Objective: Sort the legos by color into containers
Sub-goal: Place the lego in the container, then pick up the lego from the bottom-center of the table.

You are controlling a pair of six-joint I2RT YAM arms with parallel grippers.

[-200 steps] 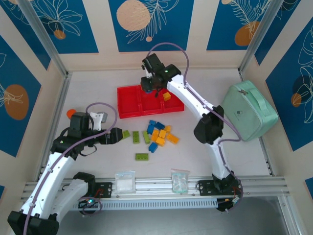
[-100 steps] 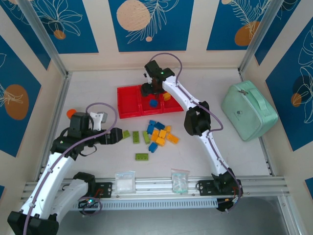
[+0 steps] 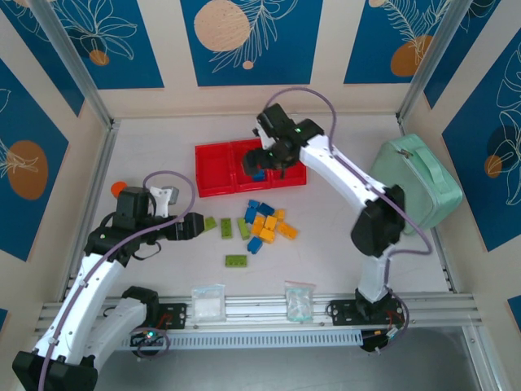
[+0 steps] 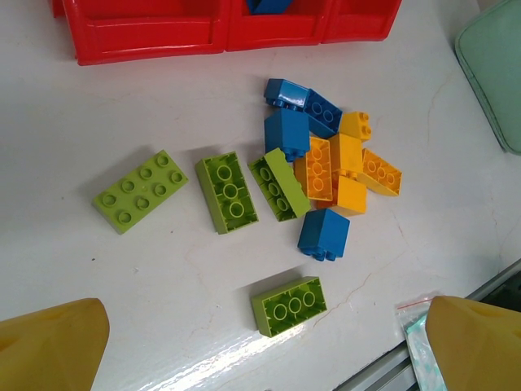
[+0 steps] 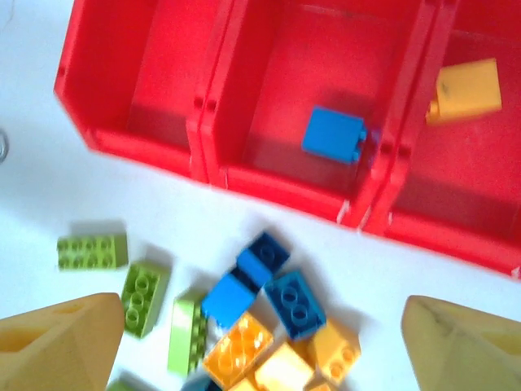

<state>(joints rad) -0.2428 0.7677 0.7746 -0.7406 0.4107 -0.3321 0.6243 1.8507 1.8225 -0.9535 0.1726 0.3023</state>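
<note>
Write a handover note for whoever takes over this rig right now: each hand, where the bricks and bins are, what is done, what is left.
Left hand: open, empty, beside the green bricks.
Right hand: open, empty, above the red bins.
Done: one blue brick lies in the middle bin, one yellow brick in the right bin; the left bin has no brick.
Left: the pile of blue and yellow bricks, plus four green ones, lies on the table in front of the bins, unsorted.
</note>
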